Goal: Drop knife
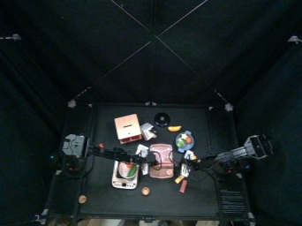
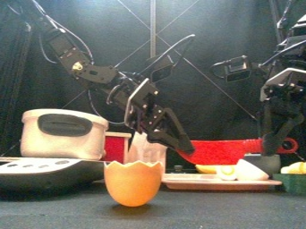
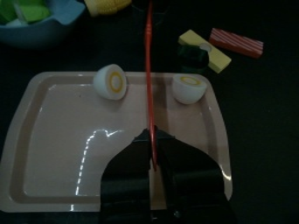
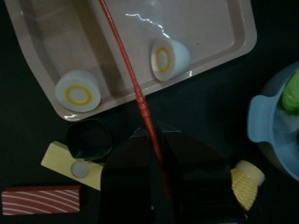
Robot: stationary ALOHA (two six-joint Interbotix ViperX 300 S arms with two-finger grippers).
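The knife (image 3: 149,79) hangs on edge over the pink tray (image 3: 59,131) in the near middle of the table, so from above it shows only as a thin red strip. It runs across the tray and passes between two egg halves, one (image 3: 111,79) on either side (image 3: 190,87). The left gripper (image 3: 152,162) reaches in from the left and its jaws stand narrow, pinched on one end of the strip. The right gripper (image 4: 163,162) comes in from the right over the tray's edge. Its jaws are narrower still and the strip's other end (image 4: 135,79) runs in between them, so it looks clamped there too. Just beside the right gripper, off the tray, lie a red-striped sushi piece (image 4: 35,199) and a yellow block (image 4: 65,162). A blue bowl (image 4: 274,114) stands near it. From the front, a white cooker (image 2: 60,134) sits at the left, and an orange eggshell cup (image 2: 132,182) stands nearest of all.
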